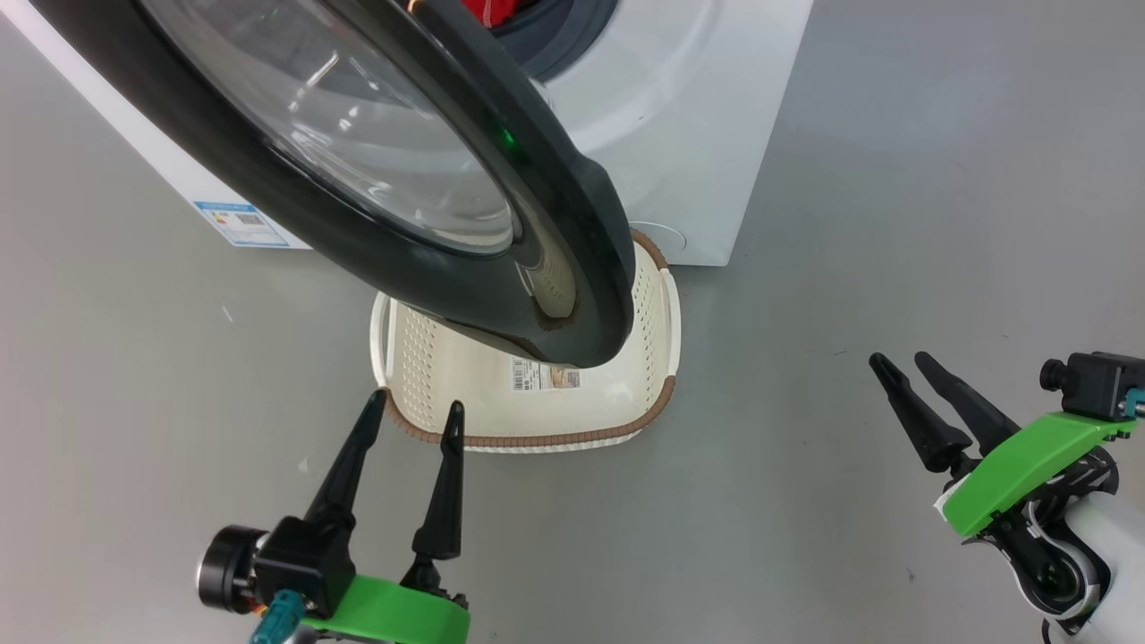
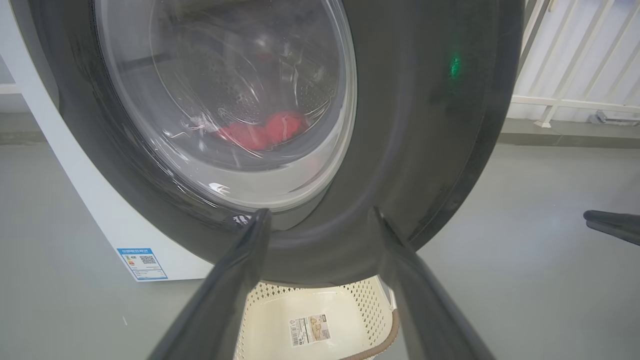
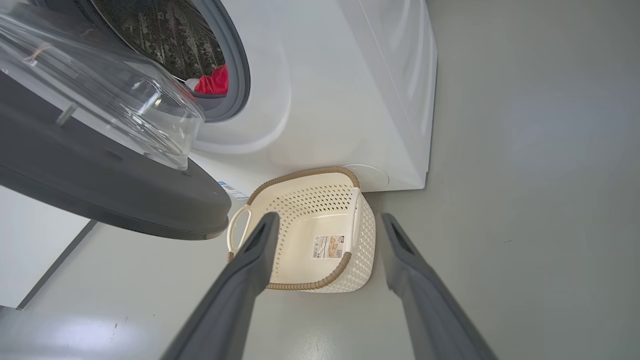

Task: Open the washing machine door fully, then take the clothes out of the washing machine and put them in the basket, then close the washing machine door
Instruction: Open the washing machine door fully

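The washing machine door (image 1: 537, 206) with its black rim and clear bowl window (image 3: 110, 105) stands partly swung out over the basket (image 1: 465, 385). The white washing machine (image 1: 680, 116) stands behind it. Red clothes (image 3: 214, 82) lie in the drum, seen past the grey gasket and through the glass (image 2: 265, 131). The cream basket (image 3: 305, 235) sits on the floor against the machine's front, holding nothing but a sticker. My left gripper (image 1: 419, 405) is open, just short of the basket's near rim, below the door's edge (image 2: 425, 150). My right gripper (image 1: 902, 358) is open, off to the right above bare floor.
Grey floor (image 1: 939, 179) stretches to the right of the machine. A blue label (image 1: 241, 224) marks the machine's lower front. A white railing (image 2: 575, 60) stands in the background of the left wrist view. My right gripper's fingertips (image 2: 612, 222) show at that view's right edge.
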Motion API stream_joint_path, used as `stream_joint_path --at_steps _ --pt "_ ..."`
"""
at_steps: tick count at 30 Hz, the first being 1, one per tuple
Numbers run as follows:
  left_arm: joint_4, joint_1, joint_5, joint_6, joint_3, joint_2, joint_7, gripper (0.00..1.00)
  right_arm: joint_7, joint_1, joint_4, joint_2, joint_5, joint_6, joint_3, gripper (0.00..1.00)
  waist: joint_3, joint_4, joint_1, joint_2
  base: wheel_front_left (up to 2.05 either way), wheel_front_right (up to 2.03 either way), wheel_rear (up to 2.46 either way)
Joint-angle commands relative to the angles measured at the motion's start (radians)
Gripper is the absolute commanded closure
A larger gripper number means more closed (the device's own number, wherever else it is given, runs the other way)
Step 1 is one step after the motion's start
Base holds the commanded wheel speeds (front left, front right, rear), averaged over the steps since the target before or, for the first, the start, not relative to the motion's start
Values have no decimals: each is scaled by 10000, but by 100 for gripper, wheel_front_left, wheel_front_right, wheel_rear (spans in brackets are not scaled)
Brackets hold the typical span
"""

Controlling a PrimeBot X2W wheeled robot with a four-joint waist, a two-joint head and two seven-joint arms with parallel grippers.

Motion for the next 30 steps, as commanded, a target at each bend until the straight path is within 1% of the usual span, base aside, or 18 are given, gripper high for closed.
stream_joint_path --at_steps 1,6,9,12,16,23,26,30 --pt "-200 9 97 -52 353 106 -92 0 -179 241 -88 -264 -150 65 134 0 2 0 0 0 0 0 0" --pt "-182 32 85 -41 363 106 -92 0 -548 268 375 -88 -763 65 226 0 -4 -16 0 0 0 0 0" --pt "-169 48 83 -33 367 106 -92 0 -574 315 439 49 -1245 65 -75 0 -9 -31 0 0 0 0 0" --pt "-160 41 80 -21 368 106 -92 0 -578 537 290 285 -2010 65 -776 0 -4 -29 0 0 0 0 0" --pt "-156 16 77 -1 380 106 -92 0 -580 994 -50 609 -3414 65 -1819 0 13 -29 0 0 0 0 0" --pt "-130 12 90 -3 420 106 -92 0 -581 1836 -985 1377 -5580 65 -3575 0 3 -62 0 0 0 0 0" --pt "-132 7 96 -8 426 106 -92 0 -581 2150 -1350 1705 -6304 65 -4161 0 -1 -67 0 0 0 0 0" --pt "-141 -14 103 -8 415 106 -92 0 -581 2498 -1772 2107 -6911 65 -4811 0 0 -53 0 0 0 0 0"
